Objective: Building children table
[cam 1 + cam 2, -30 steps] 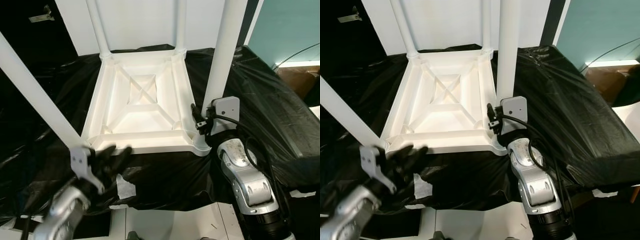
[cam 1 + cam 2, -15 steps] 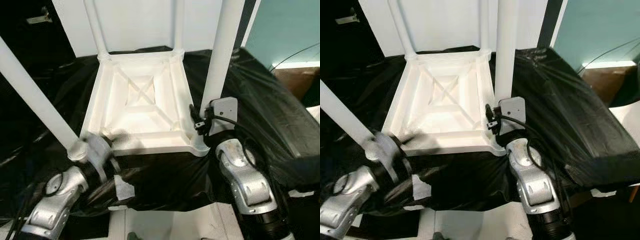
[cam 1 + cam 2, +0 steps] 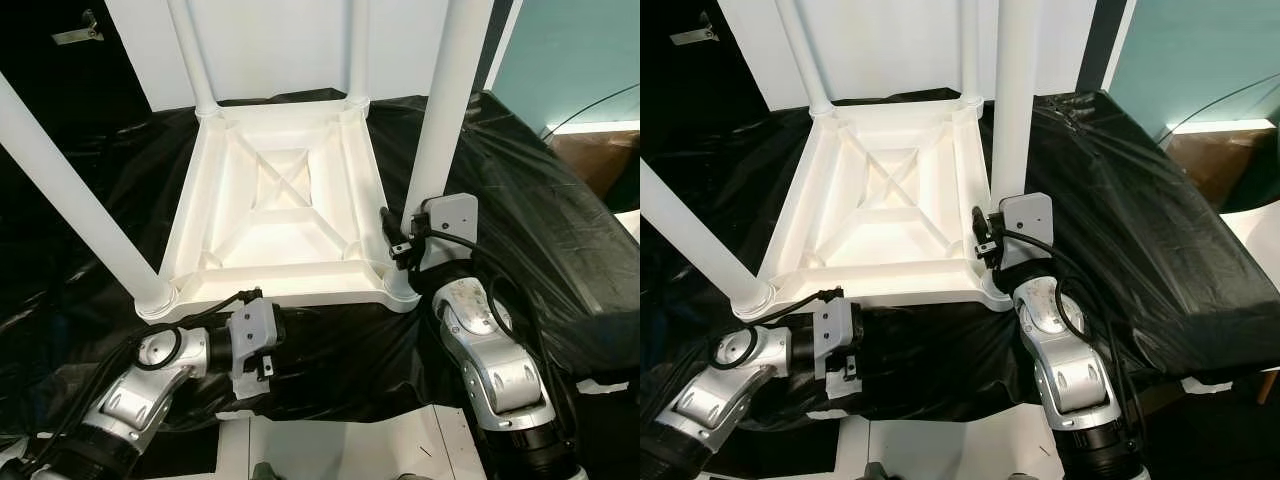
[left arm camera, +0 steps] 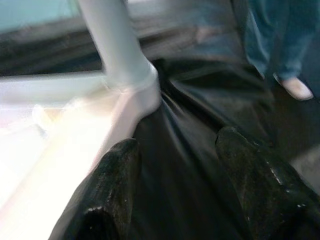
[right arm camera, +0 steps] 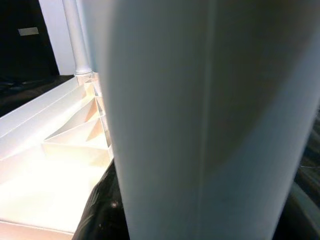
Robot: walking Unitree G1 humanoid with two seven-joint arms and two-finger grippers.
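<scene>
The white children table (image 3: 280, 215) lies upside down on a surface covered with black plastic sheet (image 3: 540, 220), with its ribbed underside facing up. Four white legs stand up from its corners. The near left leg (image 3: 70, 195) leans toward the left, and the near right leg (image 3: 445, 120) stands almost upright in its corner socket.

The right gripper (image 5: 107, 200) is closed around the near right leg, low on it, just above the socket at the near right corner of the table top. In the right wrist view the leg is very close to the camera, and one black finger (image 5: 100, 205) presses against its side.

The left gripper (image 4: 175, 165) is low at the near edge of the table top, in front of the middle of that edge. Its two black fingers (image 4: 117, 170) are spread apart over the black sheet and hold nothing. One finger is just beside the white edge.
</scene>
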